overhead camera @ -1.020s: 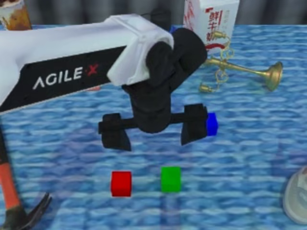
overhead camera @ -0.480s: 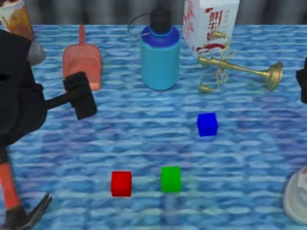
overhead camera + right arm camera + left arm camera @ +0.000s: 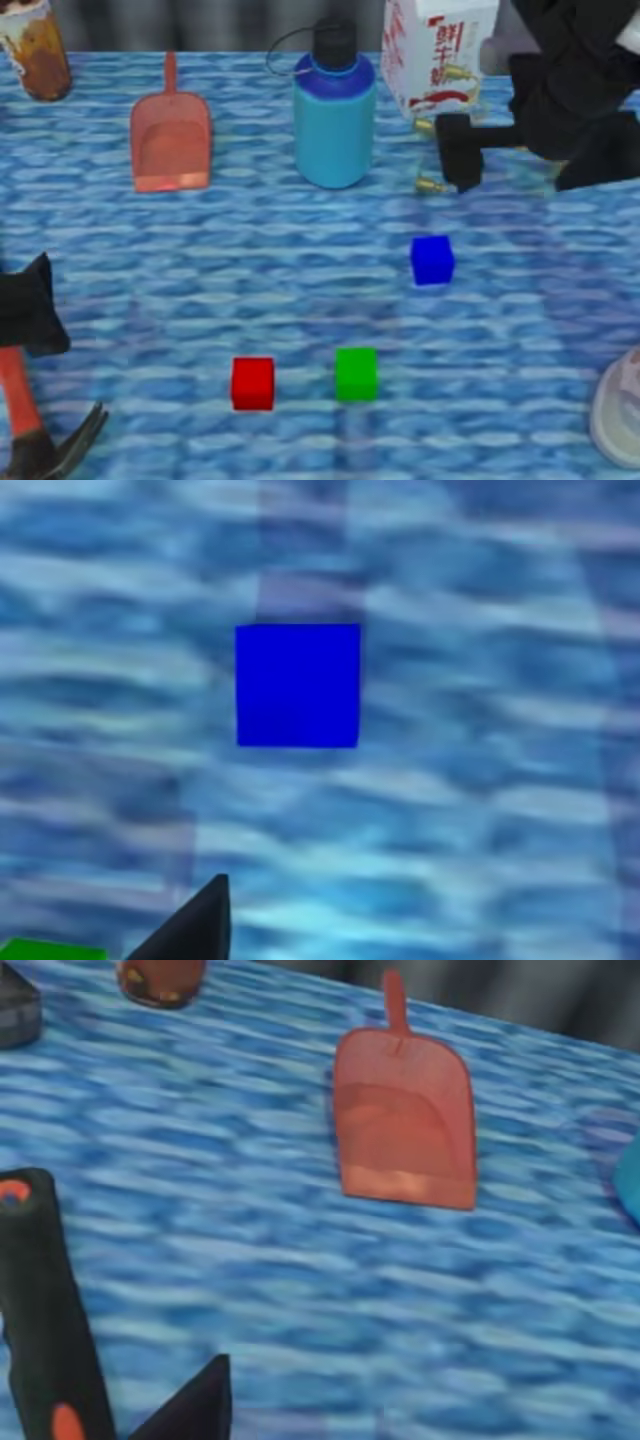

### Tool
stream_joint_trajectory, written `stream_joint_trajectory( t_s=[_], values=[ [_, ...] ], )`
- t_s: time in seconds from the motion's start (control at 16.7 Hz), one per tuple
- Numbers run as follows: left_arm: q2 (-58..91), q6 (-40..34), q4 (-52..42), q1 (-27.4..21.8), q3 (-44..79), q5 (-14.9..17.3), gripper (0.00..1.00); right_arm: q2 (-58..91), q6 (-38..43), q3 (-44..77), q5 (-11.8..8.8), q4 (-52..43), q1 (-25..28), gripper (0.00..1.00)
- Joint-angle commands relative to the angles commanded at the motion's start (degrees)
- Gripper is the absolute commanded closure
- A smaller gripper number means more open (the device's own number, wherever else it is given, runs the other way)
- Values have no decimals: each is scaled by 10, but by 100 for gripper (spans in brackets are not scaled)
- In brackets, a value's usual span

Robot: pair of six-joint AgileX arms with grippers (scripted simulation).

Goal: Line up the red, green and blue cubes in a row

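Our right gripper (image 3: 505,150), spread wide and empty above the blue cube (image 3: 432,260), would clear the bottle (image 3: 335,120) descending.

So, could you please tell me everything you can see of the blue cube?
The blue cube is a small, plain, deep-blue block with flat, matte-looking faces and sharp edges. It sits flat on the blue patterned table, right of centre in the top view, set back from the red cube and green cube. Nothing touches it; the right wrist view looks down on it.
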Motion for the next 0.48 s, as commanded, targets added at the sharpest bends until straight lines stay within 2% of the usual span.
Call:
stream_joint_trajectory(
  t_s=[0.24,0.48],
  values=[
    [-143,95,90,54,-103,8,0,163,28,147,2,-83,33,0],
    [-221,151,140,80,-152,12,0,247,43,229,4,-125,51,0]
  ],
)
